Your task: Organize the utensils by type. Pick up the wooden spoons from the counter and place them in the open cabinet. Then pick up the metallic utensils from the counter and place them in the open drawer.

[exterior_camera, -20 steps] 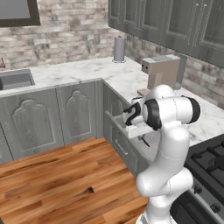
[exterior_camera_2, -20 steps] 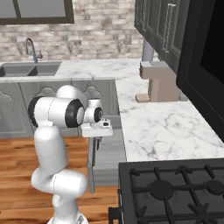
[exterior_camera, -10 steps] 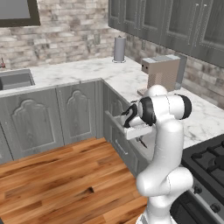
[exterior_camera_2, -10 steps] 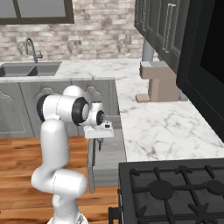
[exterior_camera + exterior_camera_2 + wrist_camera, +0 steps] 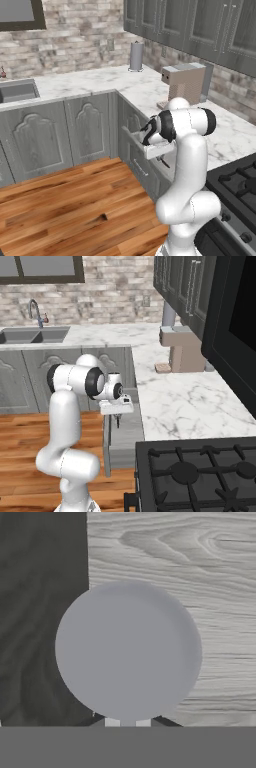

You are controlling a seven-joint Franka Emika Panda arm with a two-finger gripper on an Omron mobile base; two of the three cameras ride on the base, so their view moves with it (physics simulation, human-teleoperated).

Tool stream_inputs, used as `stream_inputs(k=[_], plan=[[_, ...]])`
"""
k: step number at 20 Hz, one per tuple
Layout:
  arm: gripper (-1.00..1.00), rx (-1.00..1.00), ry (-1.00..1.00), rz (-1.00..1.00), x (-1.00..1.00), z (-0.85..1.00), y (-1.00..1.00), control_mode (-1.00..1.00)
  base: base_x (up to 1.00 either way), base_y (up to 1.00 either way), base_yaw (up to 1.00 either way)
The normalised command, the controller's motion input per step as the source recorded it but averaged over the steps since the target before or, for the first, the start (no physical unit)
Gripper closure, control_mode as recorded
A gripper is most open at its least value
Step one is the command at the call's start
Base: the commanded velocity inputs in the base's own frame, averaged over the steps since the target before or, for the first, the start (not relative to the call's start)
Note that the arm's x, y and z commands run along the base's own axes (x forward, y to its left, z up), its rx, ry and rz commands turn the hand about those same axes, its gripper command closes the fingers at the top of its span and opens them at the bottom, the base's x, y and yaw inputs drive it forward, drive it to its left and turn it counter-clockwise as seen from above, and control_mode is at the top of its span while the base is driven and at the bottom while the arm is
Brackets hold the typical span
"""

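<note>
My gripper (image 5: 128,722) is shut on the metallic spoon; its round grey bowl (image 5: 128,649) hangs just beyond the fingertips (image 5: 160,721). Behind the bowl lies the grey wood-grain floor of the open drawer (image 5: 200,572). In the base views the gripper (image 5: 163,159) (image 5: 118,417) points down over the open drawer (image 5: 125,438) (image 5: 133,136), which juts out from under the white marble counter (image 5: 185,401) (image 5: 235,132). The spoon's dark handle (image 5: 118,421) shows below the hand.
A beige boxy appliance (image 5: 185,85) (image 5: 185,348) and a grey roll (image 5: 136,56) stand on the counter. A black oven (image 5: 235,331) sits at the right, a stove (image 5: 200,471) in front, a sink (image 5: 35,336) at the far left. Wooden floor (image 5: 65,200) lies left of the arm.
The arm's elbow has swung a little toward the counter. The hand has stayed over the drawer, still shut on the spoon.
</note>
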Motion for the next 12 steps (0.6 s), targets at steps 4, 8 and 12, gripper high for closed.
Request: stream_inputs(k=[4,8,12], plan=[[1.0,0.0,0.0,0.0,0.09,-0.33,0.1,-1.0,0.0,0.0,0.0],[1.0,0.0,0.0,-0.04,0.0,-0.41,0.34,-1.0,0.0,0.0,0.0],[1.0,0.0,0.0,-0.08,0.0,-0.45,0.51,-1.0,0.0,0.0,0.0]])
